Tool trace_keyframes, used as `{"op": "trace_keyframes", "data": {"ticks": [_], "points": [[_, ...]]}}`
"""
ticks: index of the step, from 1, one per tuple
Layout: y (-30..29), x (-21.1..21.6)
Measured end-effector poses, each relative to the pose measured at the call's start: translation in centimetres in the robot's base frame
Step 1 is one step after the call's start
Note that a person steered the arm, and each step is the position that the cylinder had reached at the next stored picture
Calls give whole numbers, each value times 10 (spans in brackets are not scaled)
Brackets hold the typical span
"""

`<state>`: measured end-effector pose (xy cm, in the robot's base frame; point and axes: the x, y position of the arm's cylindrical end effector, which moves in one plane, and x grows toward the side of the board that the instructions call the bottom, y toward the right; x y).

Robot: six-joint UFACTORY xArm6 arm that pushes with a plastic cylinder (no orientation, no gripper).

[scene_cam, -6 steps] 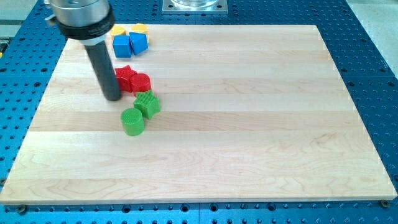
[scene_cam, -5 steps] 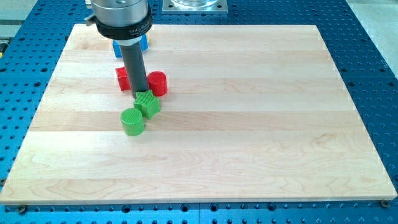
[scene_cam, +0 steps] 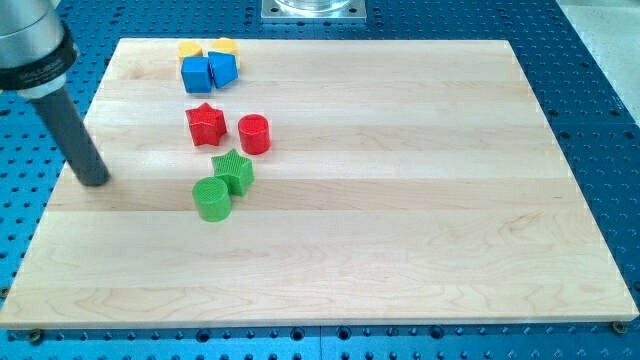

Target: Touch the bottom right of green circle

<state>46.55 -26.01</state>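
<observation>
The green circle [scene_cam: 212, 198] lies on the wooden board [scene_cam: 400, 180] left of centre. A green star [scene_cam: 234, 170] touches its upper right side. My tip [scene_cam: 95, 182] rests on the board near its left edge, well to the left of the green circle and apart from every block. The rod rises from it toward the view's top left.
A red star [scene_cam: 205, 123] and a red circle [scene_cam: 254, 133] lie above the green pair. Two blue blocks [scene_cam: 208, 71] with two yellow blocks [scene_cam: 208, 47] behind them sit near the board's top edge. Blue perforated table surrounds the board.
My tip has moved from between the red blocks, just above the green star, far to the left. The red circle now sits apart from the red star.
</observation>
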Motion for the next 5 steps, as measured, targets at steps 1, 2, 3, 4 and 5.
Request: {"op": "trace_keyframes", "data": {"ticks": [1,2,3,4,5], "points": [[26,60],[70,81],[134,81],[163,73],[177,52]]}}
